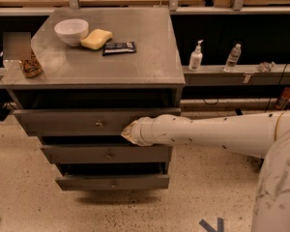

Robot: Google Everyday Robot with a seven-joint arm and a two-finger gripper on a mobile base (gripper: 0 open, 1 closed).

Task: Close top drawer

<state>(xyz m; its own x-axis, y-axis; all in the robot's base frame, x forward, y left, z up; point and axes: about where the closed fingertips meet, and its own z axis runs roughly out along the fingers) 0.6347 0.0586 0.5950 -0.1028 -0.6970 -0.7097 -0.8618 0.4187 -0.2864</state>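
The top drawer [72, 122] is the uppermost of three grey drawers in the cabinet. It stands a little way out, with a dark gap above its front panel and a small metal knob [99, 124] at its centre. My white arm reaches in from the right. The gripper [128, 131] at its tip rests against the right part of the top drawer's front panel.
On the cabinet top [150, 52] are a white bowl [71, 31], a yellow sponge [96, 38], a dark packet [119, 48] and a patterned can [31, 65]. The two lower drawers [106, 154] stick out slightly. Two bottles [196, 57] stand on a shelf to the right.
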